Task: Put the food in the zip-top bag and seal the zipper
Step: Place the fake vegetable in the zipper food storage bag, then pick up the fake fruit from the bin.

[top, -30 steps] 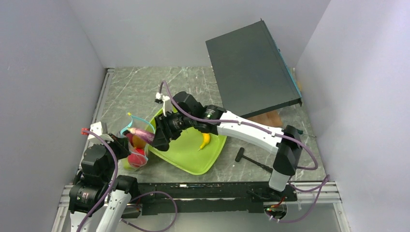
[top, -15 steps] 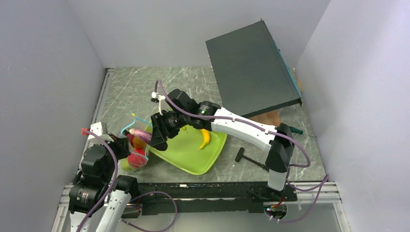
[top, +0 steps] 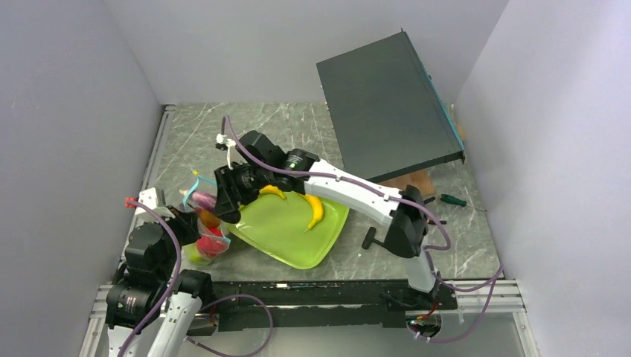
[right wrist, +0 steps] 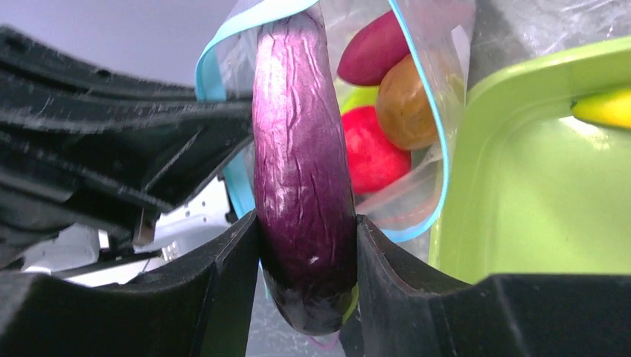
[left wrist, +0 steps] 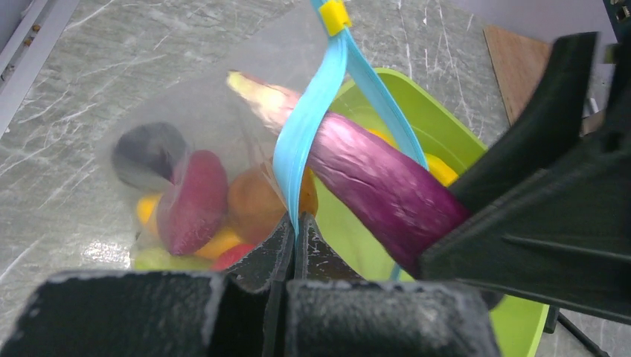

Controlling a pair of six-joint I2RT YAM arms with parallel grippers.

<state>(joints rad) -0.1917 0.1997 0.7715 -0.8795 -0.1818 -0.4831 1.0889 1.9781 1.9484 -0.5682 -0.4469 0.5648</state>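
The zip-top bag [top: 207, 232] stands open at the lime-green tray's left corner. My left gripper [left wrist: 296, 227] is shut on its blue zipper [left wrist: 306, 141], holding the mouth up. A red apple [right wrist: 368, 160], a brown piece [right wrist: 405, 111] and a magenta piece [left wrist: 192, 201] lie inside with other food. My right gripper [right wrist: 306, 238] is shut on a dark purple eggplant [right wrist: 298, 149]. The eggplant's far end pokes between the two zipper strips into the bag's mouth. In the top view the right gripper [top: 223, 197] hangs just right of the bag. Two yellow bananas [top: 316, 212] [top: 272, 191] lie on the tray.
The lime-green tray [top: 290, 242] sits tilted at the table's middle front. A large black panel [top: 387, 104] leans at the back right over a wooden block [top: 415, 181]. A black tool [top: 379, 242] and a green-handled screwdriver [top: 450, 199] lie right of the tray.
My right arm has swung left and back with the eggplant, bringing it from over the tray's corner into the bag's mouth. A second banana has come into view. The left gripper has not moved.
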